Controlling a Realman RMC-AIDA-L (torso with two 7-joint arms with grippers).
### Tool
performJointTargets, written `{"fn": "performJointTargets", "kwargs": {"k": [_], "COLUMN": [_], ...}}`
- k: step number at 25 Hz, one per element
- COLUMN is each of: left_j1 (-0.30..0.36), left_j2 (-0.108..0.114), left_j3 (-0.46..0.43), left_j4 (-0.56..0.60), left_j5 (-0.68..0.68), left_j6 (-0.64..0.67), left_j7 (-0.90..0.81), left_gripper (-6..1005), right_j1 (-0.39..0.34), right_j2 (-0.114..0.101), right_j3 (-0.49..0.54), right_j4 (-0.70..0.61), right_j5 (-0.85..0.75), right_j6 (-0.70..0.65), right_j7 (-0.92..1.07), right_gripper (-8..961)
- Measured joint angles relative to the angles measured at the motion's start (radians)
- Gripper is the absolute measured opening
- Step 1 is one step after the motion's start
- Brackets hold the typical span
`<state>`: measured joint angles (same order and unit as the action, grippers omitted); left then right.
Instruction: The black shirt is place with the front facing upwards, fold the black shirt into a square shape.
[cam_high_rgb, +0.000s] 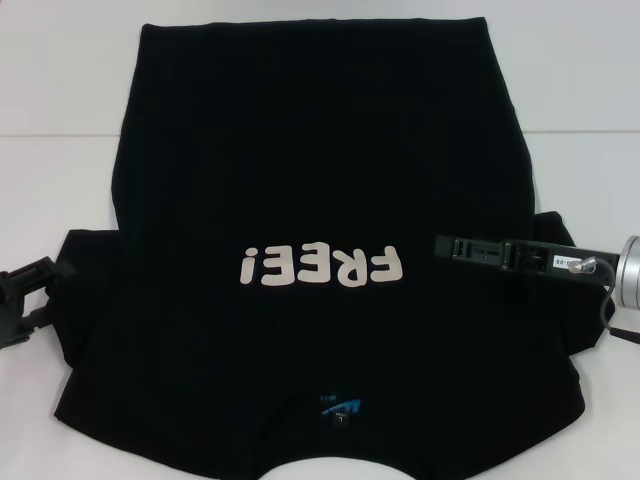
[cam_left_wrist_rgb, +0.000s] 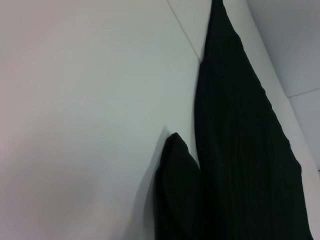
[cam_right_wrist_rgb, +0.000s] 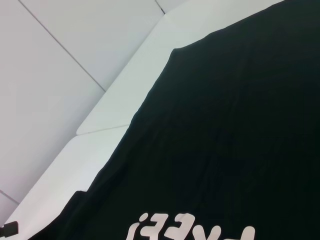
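The black shirt (cam_high_rgb: 320, 150) lies spread flat on the white table, front up, collar toward me. Its cream letters "FREE!" (cam_high_rgb: 320, 265) read upside down from here, and the small blue neck label (cam_high_rgb: 338, 408) shows near the front edge. My left gripper (cam_high_rgb: 45, 290) is open at the tip of the left sleeve (cam_high_rgb: 80, 260), low over the table. My right gripper (cam_high_rgb: 440, 247) reaches in from the right over the shirt's right chest, beside the letters. The left wrist view shows the sleeve (cam_left_wrist_rgb: 175, 190) and the shirt's side (cam_left_wrist_rgb: 240, 165). The right wrist view shows the shirt's body (cam_right_wrist_rgb: 240, 125).
The white table (cam_high_rgb: 60, 100) carries the shirt, with bare surface to its left, right and far side. A seam line (cam_high_rgb: 60, 135) crosses the tabletop. The shirt's collar end reaches the near edge of the view.
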<state>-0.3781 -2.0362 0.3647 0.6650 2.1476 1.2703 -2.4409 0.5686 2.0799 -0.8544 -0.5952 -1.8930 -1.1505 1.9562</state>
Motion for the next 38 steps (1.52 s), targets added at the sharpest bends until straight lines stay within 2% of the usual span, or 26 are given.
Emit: {"fn": "performJointTargets", "kwargs": {"k": [3,9,12,18,22,28,38], "left_j1": [0.0,-0.004,-0.012,-0.008,-0.006,-0.004,-0.004], "left_j2": [0.001,0.002,0.002,-0.021,-0.023,-0.024,-0.02], "left_j3": [0.009,0.096,0.108,0.106,0.104,0.1,0.104], "left_j4": [0.012,0.039,0.053,0.101,0.111,0.112,0.11], "left_j5": [0.002,0.018,0.047,0.051,0.052,0.053,0.055], "left_j6": [-0.001,-0.027,-0.034,-0.032,-0.031,-0.036,-0.04], "left_j7": [0.015,0.014,0.013,0.018,0.012,0.011,0.009], "left_gripper": [853,855,846,777,730,500,286], "right_j1": [-0.001,-0.003,-0.003,-0.003,-0.003,-0.003,-0.006], "right_j2": [-0.001,-0.003,-0.003,-0.003,-0.003,-0.003,-0.005], "right_j3": [0.0,0.0,0.0,0.0,0.0,0.011,0.013], "right_j4": [0.0,0.0,0.0,0.0,0.0,0.0,0.0], "right_j5": [0.004,0.005,0.005,0.007,0.007,0.007,0.006], "right_j6": [0.0,-0.001,-0.004,-0.007,-0.007,-0.006,-0.006], "right_j7": [0.0,0.0,0.0,-0.001,-0.002,-0.003,-0.004], "right_gripper": [917,917,916,916,916,916,916]}}
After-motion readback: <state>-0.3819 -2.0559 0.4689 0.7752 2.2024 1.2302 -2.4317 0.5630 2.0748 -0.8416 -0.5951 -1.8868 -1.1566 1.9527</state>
